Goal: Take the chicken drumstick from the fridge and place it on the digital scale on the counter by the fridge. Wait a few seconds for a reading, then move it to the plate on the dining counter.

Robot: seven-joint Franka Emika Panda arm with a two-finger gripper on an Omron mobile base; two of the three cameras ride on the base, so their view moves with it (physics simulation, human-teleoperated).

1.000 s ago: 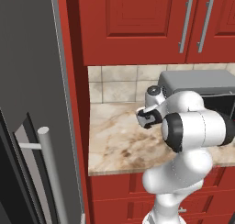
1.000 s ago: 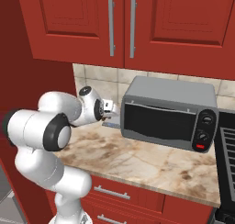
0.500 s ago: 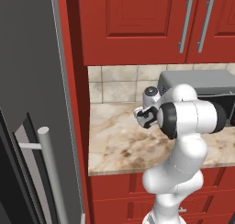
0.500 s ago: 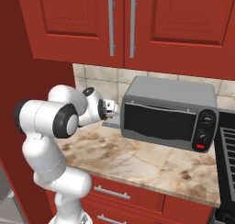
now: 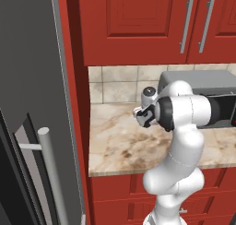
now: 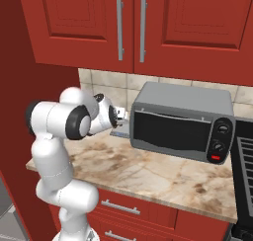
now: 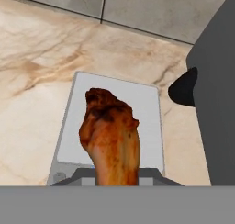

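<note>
The chicken drumstick (image 7: 110,136), brown and golden-roasted, stands up from the bottom of the hand view, and my gripper (image 5: 140,115) is shut on it. Right under it lies the digital scale (image 7: 142,113), a flat grey slab on the marbled counter (image 7: 36,71). In the right base view the gripper (image 6: 121,117) hangs a little above the scale (image 6: 120,133), close to the tiled wall. I cannot tell whether the drumstick touches the scale. The dark grey fridge (image 5: 32,81) with its silver bar handle (image 5: 50,173) stands at the left, door swung open.
A boxy grey toaster oven (image 6: 180,121) sits on the counter (image 6: 148,171) just right of the scale; its side and a dark foot (image 7: 183,87) show close by. Red upper cabinets (image 5: 138,21) hang overhead. Bare counter (image 5: 120,145) lies in front of the scale.
The arm's elbow has swung round and up, while the hand has stayed almost still over the scale. The drumstick is still in the grip.
</note>
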